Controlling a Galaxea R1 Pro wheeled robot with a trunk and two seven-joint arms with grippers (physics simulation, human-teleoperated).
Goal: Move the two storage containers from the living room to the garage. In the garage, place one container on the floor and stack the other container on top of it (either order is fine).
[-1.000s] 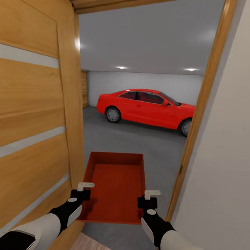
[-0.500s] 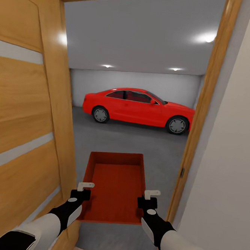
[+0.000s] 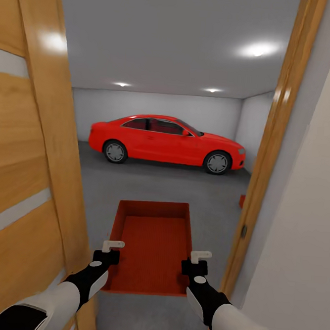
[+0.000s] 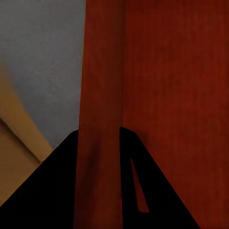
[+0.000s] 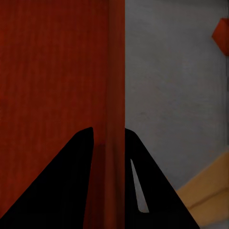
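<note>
We see, from the head view, a bin (image 3: 151, 246) carried level between both grippers at the 6 o'clock part of the frame, open top up, its far wall toward the garage. The left gripper (image 3: 112, 246) pinches the bin's left wall and the right gripper (image 3: 199, 256) pinches its right wall; in each wrist view the dark fingers (image 4: 100, 181) straddle that thin red wall, one inside and one outside, pressed onto it. Compared with a second ago, the whole view has slid: the wooden door (image 3: 25, 174) at 9 o'clock has drawn closer to the edge, the red car (image 3: 167, 141) at 12 o'clock now shows from bumper to bumper, and the pale plank flooring at 6 o'clock has given way to the concrete floor (image 3: 183, 186). We judge this as the base having advanced through the doorway, while the bin keeps its place between the arms. A small red object (image 3: 241, 201) appears at 3 o'clock beside the door frame (image 3: 269, 158); we cannot tell what it is. The carry seems nearly done; setting down comes next.
</note>
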